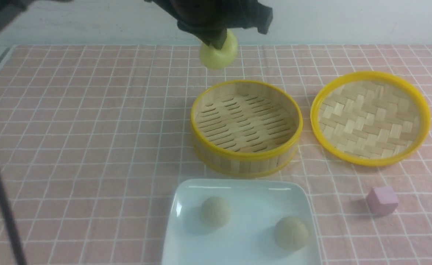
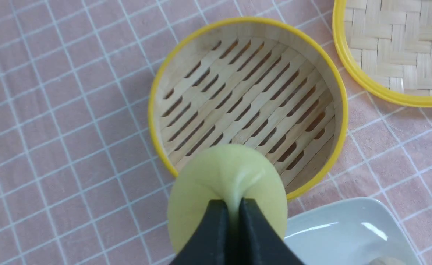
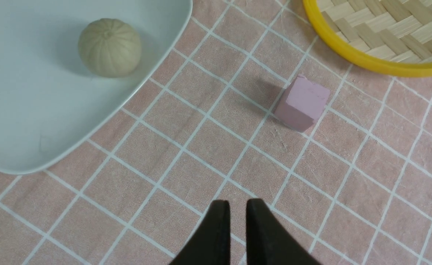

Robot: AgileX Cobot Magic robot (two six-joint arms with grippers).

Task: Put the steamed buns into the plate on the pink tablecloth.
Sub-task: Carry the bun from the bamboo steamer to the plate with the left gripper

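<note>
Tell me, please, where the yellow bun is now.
The yellow bun hangs top centre in the front view, pinched in the left gripper, in the air above the steamer basket.

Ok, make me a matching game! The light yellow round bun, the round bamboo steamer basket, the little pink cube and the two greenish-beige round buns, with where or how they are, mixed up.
1. light yellow round bun
2. round yellow-rimmed bamboo steamer basket
3. small pink cube
4. two pale greenish-beige round buns

A. empty
B. on the large white square plate
C. pinched in the left gripper
D. on the pink checked tablecloth, right of the plate

Pairs: 1-C, 2-A, 3-D, 4-B.
</note>
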